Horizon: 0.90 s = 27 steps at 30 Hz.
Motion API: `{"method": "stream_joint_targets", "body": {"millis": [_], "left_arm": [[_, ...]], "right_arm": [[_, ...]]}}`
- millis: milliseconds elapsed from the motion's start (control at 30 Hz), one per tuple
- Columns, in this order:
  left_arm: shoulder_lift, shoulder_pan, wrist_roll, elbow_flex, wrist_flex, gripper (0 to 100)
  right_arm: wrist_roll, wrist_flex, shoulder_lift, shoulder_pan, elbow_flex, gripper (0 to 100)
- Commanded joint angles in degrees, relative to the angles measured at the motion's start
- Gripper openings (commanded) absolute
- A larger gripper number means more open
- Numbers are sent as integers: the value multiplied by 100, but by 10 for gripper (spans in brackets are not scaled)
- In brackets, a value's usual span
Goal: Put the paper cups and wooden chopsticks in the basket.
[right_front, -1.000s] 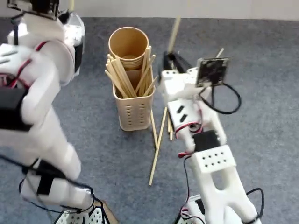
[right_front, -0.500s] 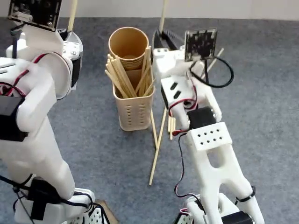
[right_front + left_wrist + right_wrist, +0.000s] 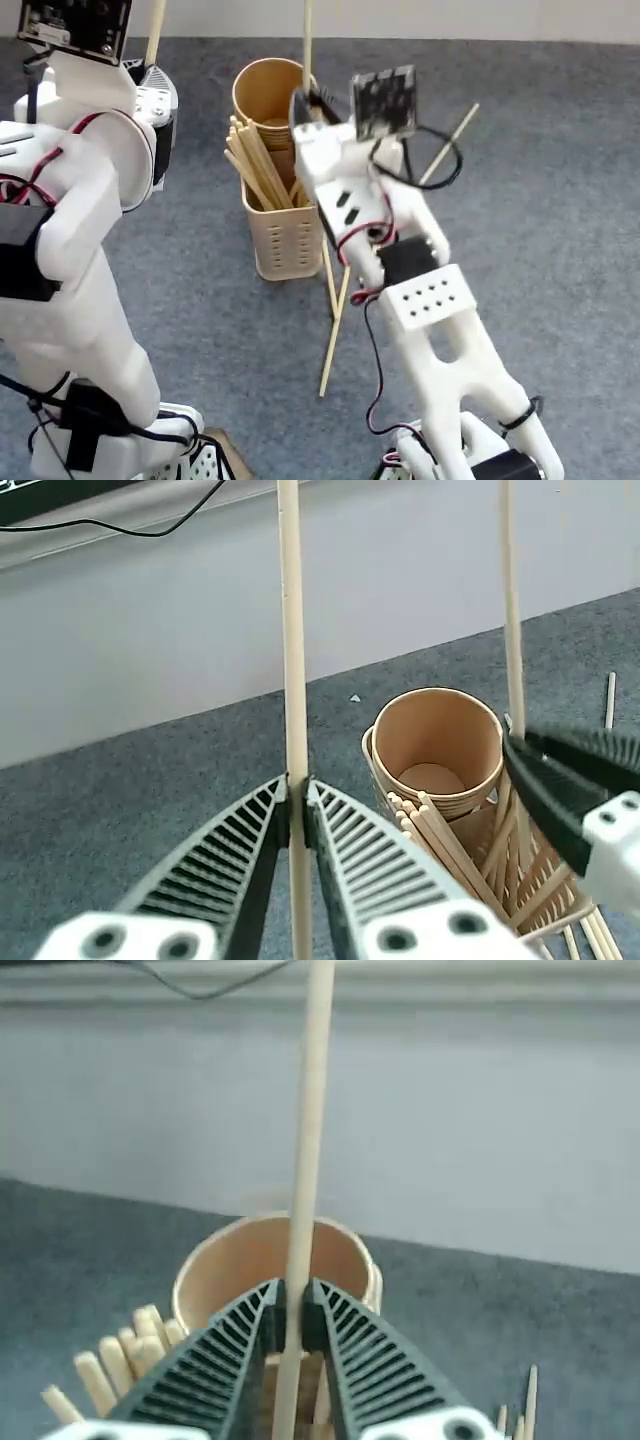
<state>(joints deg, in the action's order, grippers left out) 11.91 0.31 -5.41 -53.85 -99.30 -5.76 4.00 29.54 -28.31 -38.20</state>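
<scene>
The basket (image 3: 285, 240) stands upright on the carpet between the two arms, a pale slotted tub. A bundle (image 3: 252, 165) of chopsticks fills its nearer part, fanning out above the rim. Behind the bundle, at the far end of the basket, a stack of cups (image 3: 270, 95) rises above the rim with its mouth open. It may be three or four cups, but the rims sit too close to count.

The carpet (image 3: 560, 220) is grey. At least two loose chopsticks (image 3: 333, 335) lie on it just beside the basket on the right arm's side, crossing each other and partly hidden under that arm. A far chopstick (image 3: 450, 140) lies alone farther out, well apart from the basket. Beyond the carpet is a pale wall (image 3: 400, 570), with a black cable (image 3: 150, 528) running along it.

The right arm stretches from the near edge up to the basket. The right gripper (image 3: 293, 1300) hangs over the basket just beside the cups, its fingers pinching the right chopstick (image 3: 310, 1110), which stands upright. The stick's lower end is hidden behind the jaws.

The left arm stands on the basket's other side, bulky in the near corner. The left gripper (image 3: 296, 790) is raised off to the side of the cups, apart from the basket. Its fingers are pressed onto the left chopstick (image 3: 290, 630), which also stands upright.
</scene>
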Motion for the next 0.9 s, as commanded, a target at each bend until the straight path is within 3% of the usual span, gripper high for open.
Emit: {"method": "stream_joint_targets", "body": {"millis": [0,167,367,500,667,867], "left_arm": [[119,57,-70,4,123,6],[110,101,-35,4,123,6],[110,101,-26,4,246,10],[101,180,-26,4,290,9],[-119,910,114,4,299,7],[-505,1068,563,-31,686,7]], "right_arm": [[88,-479,92,127,-875,5],[88,-479,127,189,-1103,29],[97,-119,1218,-40,-1015,213],[536,1033,2176,-286,-338,215],[888,2756,3196,-268,646,215],[1099,4673,4207,813,338,215]]}}
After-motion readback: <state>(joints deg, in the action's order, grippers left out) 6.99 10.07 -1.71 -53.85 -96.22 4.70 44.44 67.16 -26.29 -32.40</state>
